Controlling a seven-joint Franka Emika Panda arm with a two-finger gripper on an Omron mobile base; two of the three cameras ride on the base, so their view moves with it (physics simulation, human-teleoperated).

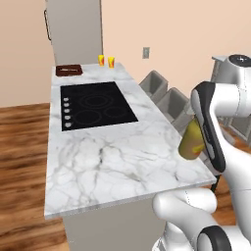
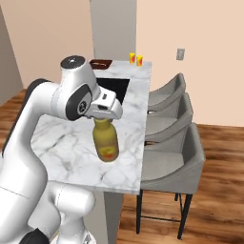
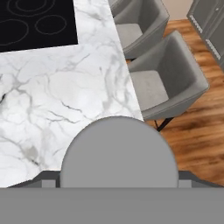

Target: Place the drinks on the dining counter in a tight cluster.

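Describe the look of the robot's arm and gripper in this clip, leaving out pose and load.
The arm is glossy white, built of thick rounded links with dark grey to black bands at the joints. One joint ends in a round dark cap with a pale centre. The gripper sits under a boxy white hand with grey undersides. No cables, logos or lettering can be made out.

I count one amber-yellow bottle (image 2: 106,141), two orange-yellow cups (image 1: 106,61) at the dining counter's (image 1: 112,162) far edge, one brown tray (image 1: 68,70), three grey chairs (image 2: 172,157).
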